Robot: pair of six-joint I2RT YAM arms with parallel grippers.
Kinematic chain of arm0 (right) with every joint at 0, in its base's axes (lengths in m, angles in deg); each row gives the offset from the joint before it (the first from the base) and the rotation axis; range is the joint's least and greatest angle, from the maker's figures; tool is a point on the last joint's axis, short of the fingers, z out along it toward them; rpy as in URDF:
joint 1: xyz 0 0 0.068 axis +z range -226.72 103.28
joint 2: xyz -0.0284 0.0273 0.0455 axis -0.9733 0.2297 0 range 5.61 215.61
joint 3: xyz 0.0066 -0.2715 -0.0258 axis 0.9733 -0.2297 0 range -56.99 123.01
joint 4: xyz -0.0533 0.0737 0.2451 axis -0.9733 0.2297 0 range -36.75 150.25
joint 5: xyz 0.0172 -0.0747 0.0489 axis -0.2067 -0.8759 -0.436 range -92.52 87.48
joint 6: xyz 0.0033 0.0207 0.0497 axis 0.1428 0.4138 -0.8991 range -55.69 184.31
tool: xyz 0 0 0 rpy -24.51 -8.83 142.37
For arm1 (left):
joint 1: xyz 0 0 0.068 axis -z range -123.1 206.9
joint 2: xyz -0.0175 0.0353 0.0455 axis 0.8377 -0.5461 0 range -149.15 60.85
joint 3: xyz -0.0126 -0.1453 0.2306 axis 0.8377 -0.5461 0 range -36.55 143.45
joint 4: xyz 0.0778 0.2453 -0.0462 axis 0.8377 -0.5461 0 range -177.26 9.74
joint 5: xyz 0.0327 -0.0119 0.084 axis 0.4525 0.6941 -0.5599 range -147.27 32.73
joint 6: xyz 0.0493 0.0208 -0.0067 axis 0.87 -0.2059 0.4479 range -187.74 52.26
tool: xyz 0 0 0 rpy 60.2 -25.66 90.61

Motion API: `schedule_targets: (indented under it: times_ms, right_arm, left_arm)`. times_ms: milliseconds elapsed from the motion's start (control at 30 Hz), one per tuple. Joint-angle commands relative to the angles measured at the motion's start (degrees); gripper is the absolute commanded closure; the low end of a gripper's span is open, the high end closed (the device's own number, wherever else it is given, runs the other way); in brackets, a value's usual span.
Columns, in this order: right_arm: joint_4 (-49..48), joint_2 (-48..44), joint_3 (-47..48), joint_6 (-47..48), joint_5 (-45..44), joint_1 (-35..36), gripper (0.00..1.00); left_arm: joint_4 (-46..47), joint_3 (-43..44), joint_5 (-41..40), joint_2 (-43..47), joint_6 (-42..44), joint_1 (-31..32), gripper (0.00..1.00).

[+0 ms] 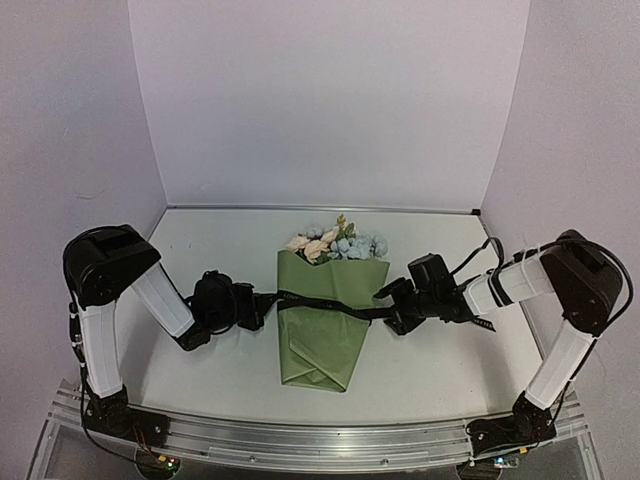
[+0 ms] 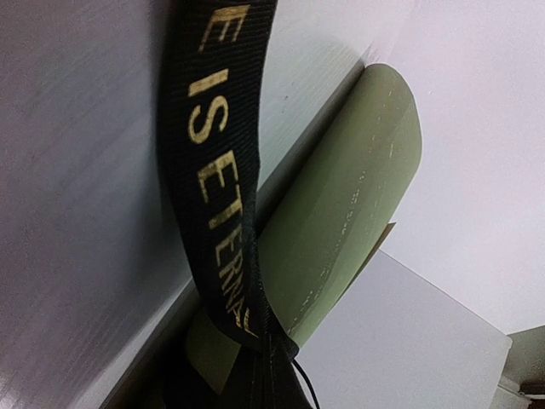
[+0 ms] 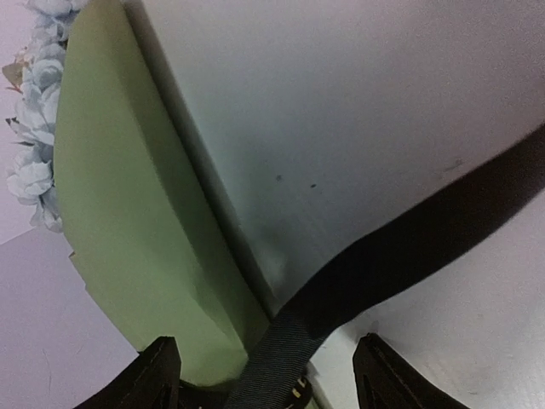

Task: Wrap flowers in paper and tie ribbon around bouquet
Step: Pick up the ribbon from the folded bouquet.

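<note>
While the bouquet lies at the middle of the bench, blooms toward the far edge, the ribbon crosses its long axis side to side, left gripper clamped on one end, right gripper just beside it with fingers apart astride the other.

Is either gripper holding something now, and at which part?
The left gripper is shut on the ribbon, left of the bouquet. The right gripper is open; the ribbon only passes between its fingers.
</note>
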Motion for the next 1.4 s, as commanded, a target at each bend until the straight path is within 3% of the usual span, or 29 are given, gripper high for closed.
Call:
schedule_targets:
  times_ms: [0, 200, 300, 467, 967, 1367]
  right_arm:
    - [-7.46, 5.34, -2.54, -7.82, -0.99, 2.02, 0.31]
    - [-9.57, 5.45, -5.06, -9.2, -2.91, 2.46, 0.39]
    - [-9.68, 4.74, -6.16, -9.35, -4.05, 2.44, 0.49]
    - [-9.78, 4.32, -6.52, -8.67, -4.62, 2.44, 0.57]
    - [-10.45, 4.6, -5.05, -6.8, -5.48, 2.26, 0.95]
    - [-10.3, 2.87, -5.16, -3.9, -5.53, 1.54, 1.0]
  left_arm:
    - [-1.45, -0.7, 2.57, 1.99, 0.27, -0.22, 1.0]
    - [-1.1, -0.72, 3.2, 1.84, 0.49, -0.35, 1.0]
    - [-1.16, -0.74, 3.23, 1.95, 0.53, -0.41, 1.0]
    - [-1.27, -0.87, 3.14, 2.15, 0.74, -0.49, 1.0]
    - [-1.55, -2.28, 3.29, 3.57, 1.64, -1.47, 1.0]
    - [-2.11, -2.79, 3.23, 4.51, 3.36, -2.3, 1.0]
